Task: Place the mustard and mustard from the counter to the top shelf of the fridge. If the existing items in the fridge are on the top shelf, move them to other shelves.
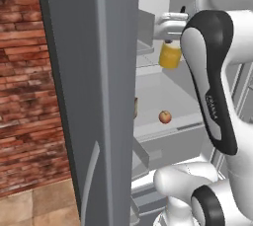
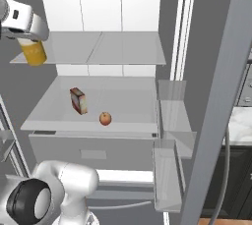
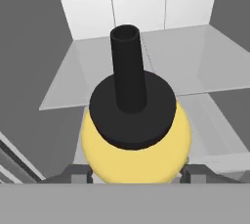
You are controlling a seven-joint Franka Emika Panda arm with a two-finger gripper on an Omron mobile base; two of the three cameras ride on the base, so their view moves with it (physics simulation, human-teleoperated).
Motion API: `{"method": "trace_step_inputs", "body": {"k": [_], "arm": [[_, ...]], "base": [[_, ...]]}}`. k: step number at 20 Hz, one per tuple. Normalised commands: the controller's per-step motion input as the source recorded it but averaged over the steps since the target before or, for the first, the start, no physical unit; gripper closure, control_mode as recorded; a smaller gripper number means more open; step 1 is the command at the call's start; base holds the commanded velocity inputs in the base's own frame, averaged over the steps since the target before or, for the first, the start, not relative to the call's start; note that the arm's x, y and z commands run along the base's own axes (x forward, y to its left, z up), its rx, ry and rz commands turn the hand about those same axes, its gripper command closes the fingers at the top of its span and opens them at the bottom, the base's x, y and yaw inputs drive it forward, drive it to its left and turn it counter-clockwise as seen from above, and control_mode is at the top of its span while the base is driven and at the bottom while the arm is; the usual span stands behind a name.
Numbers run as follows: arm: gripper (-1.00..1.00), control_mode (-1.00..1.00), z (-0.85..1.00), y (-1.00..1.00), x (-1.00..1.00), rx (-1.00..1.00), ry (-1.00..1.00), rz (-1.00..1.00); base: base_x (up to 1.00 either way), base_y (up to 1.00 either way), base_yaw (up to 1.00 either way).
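Note:
My gripper is shut on a wide yellow mustard bottle with a black cap, held upright by its shoulders. The bottle hangs at the front left corner of the fridge's top shelf, a pale grey two-panel plate that stretches bare beyond the bottle in the hand view. The finger pads press either side of the yellow body. A small red-orange apple and a small box with a reddish front stand on the wide white shelf below.
The open grey fridge door stands close on the left, hiding most of the box. Clear door bins jut out at the right of the shelves. A grey drawer sits under the white shelf. A strip of marble counter shows far right.

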Motion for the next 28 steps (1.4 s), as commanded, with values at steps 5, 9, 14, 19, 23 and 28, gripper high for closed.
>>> {"method": "trace_step_inputs", "body": {"k": [5, 9, 14, 19, 23, 28], "arm": [[1.0, -1.0, -0.31, 0.16, 1.0, 0.0, -0.05, 0.0], [1.0, -1.0, -0.35, 0.17, 0.99, 0.0, -0.01, 0.0], [1.0, -1.0, -0.29, 0.13, 0.92, 0.0, 0.0, 0.0], [1.0, -1.0, -0.14, 0.08, 0.89, 0.0, 0.0, 0.0], [1.0, -1.0, -0.01, 0.0, 0.44, 0.0, 0.0, 0.0], [1.0, -1.0, 0.0, 0.0, 0.19, 0.0, 0.01, 0.0]], "base": [[0.0, 0.0, 0.0], [0.0, 0.0, 0.0], [0.0, 0.0, 0.0], [0.0, 0.0, 0.0], [0.0, 0.0, 0.0], [0.0, 0.0, 0.0]]}}
